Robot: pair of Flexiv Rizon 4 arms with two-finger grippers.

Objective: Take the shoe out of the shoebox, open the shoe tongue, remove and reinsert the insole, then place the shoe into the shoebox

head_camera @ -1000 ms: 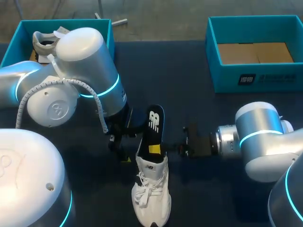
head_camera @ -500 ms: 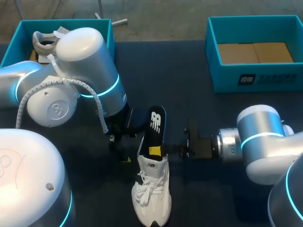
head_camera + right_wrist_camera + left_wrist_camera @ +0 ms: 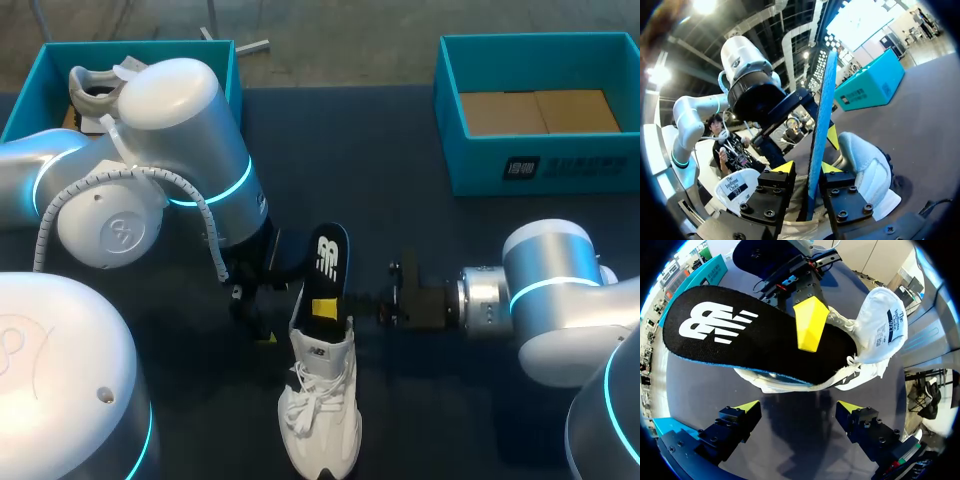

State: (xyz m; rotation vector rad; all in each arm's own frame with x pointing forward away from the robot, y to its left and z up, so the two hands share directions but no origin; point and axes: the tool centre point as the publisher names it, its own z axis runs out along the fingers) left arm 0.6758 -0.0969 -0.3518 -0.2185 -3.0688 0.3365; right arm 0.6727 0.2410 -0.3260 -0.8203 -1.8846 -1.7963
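A white shoe (image 3: pixel 320 405) lies on the dark table, toe toward the front edge. Its black insole (image 3: pixel 326 262) juts out of the heel opening, slanting up and away. My right gripper (image 3: pixel 330 308) comes in from the right with the insole (image 3: pixel 816 145) edge-on between its fingers; the fingers stand slightly apart, with a gap at one side. My left gripper (image 3: pixel 799 409) hangs wide open just left of the shoe (image 3: pixel 790 382), holding nothing. Its view shows the insole (image 3: pixel 750 337), the raised tongue (image 3: pixel 885 322) and one right fingertip (image 3: pixel 810 322) on the insole.
A teal shoebox (image 3: pixel 225 62) at the back left holds another shoe (image 3: pixel 95 90). A second teal box (image 3: pixel 450 110) with a cardboard floor stands at the back right. My left arm's large body covers the table's left part.
My right gripper's fingers have parted from the insole they were pinching, and that arm has drawn back slightly to the right. The insole stays propped in the shoe. The left arm has not moved.
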